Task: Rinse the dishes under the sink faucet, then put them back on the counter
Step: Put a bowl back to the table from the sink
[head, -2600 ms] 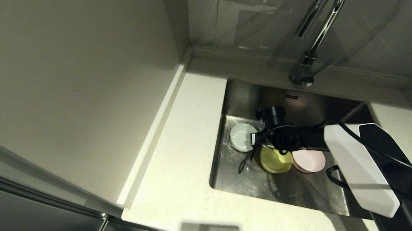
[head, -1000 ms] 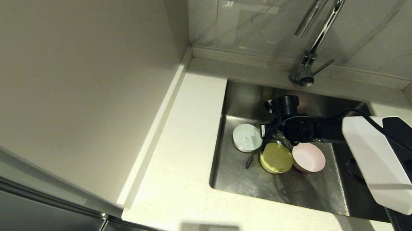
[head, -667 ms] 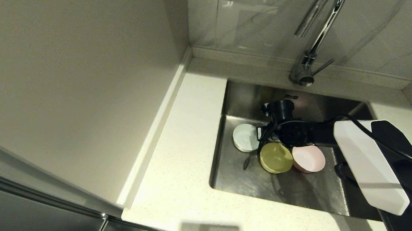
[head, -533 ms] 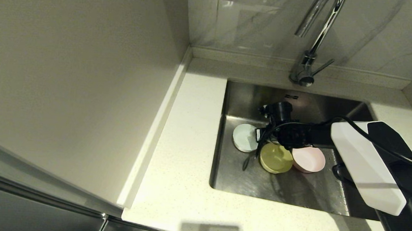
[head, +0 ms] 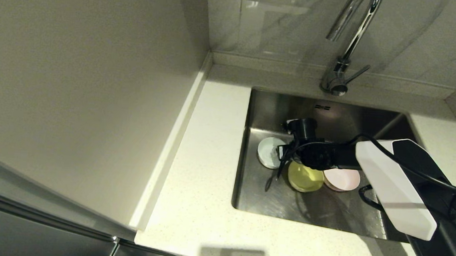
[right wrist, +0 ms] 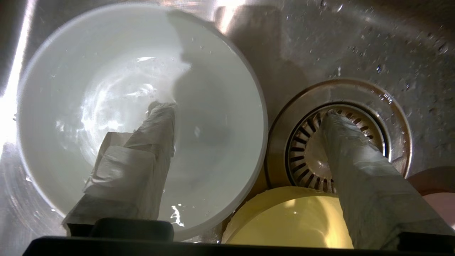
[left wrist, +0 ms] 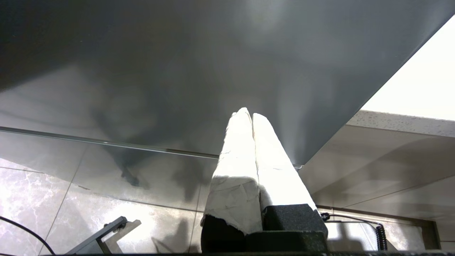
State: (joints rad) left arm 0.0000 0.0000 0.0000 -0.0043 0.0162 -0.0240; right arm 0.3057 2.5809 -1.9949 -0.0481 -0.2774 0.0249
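Left to right across the sink (head: 255,202): white bowl (head: 269,152), yellow bowl (head: 305,179), pink bowl (head: 342,179), all three down on the steel floor, none yet back on the bench (head: 204,182). Right gripper (right wrist: 245,117) now low over the white bowl's rim, about as low as a second back. Jaws wider: spread far apart, one finger (right wrist: 156,135) inside the white bowl, the other (right wrist: 355,160) over the strainer (right wrist: 337,142), rim between them, nothing clamped. Yellow bowl still flat beside the pink one. Reads as lining up a pinch on the white bowl's wall, so likely the start of lifting it toward the faucet (head: 348,44) or out onto the bench.

Left gripper (left wrist: 251,117) parked outside the head view, fingers pressed together, empty, facing a grey panel.

Hard to make out: fingertips hidden under the black wrist in the head view; faucet spout cut off at the top edge, so running water uncertain; pink bowl barely showing in the right wrist view; contact between finger and bowl unclear.
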